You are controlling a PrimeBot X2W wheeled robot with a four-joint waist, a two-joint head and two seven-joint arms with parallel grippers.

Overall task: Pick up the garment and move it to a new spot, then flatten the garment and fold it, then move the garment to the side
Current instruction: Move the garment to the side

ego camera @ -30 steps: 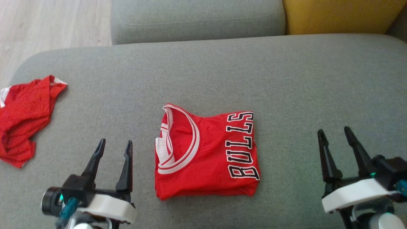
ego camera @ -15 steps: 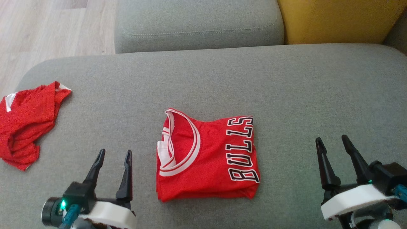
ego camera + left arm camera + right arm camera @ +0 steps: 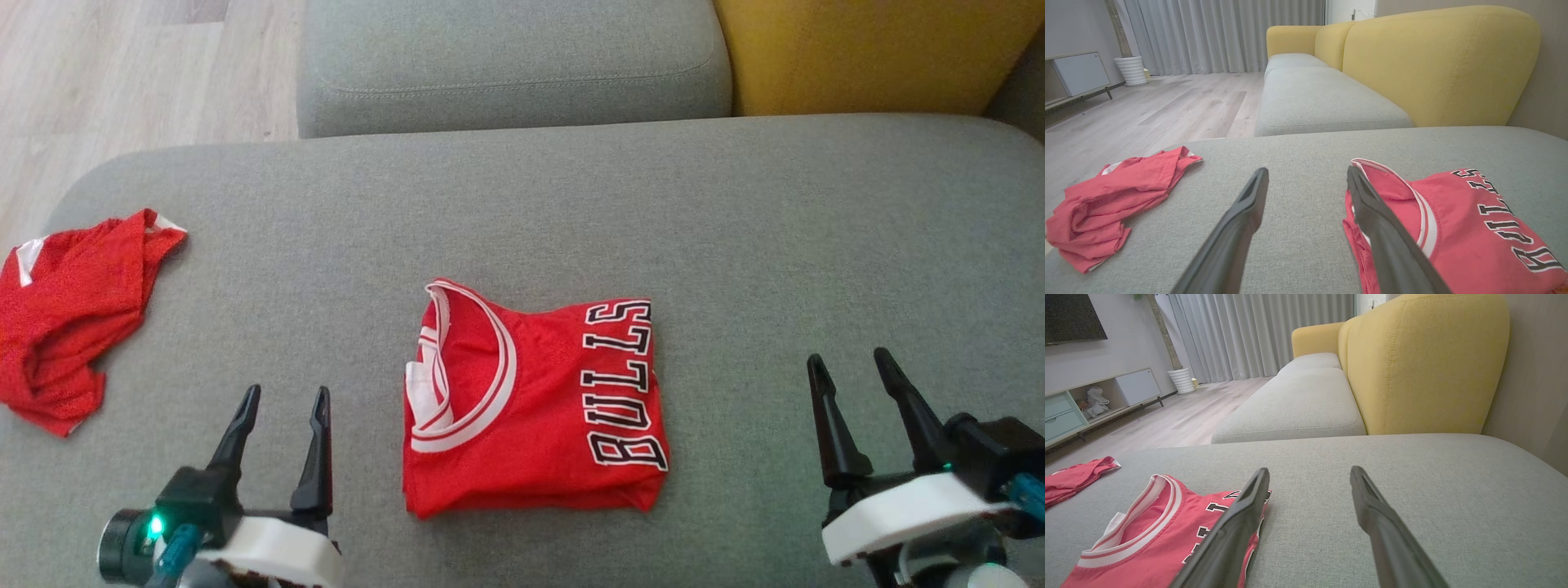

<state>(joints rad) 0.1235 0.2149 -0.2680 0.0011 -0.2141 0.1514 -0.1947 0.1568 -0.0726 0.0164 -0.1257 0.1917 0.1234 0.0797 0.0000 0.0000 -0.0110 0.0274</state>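
The garment (image 3: 535, 400), a red jersey folded into a near-square packet, lies between the left gripper (image 3: 286, 392), just beside it, and the right gripper (image 3: 847, 357), about as close. Both stand with jaws spread wide and empty over the grey seat cushion (image 3: 735, 229). Pinching only the top layer would likely pull the fold open while it is carried aside. Its collar (image 3: 467, 371) faces the robot's left, and its slightly longer axis runs left to right.
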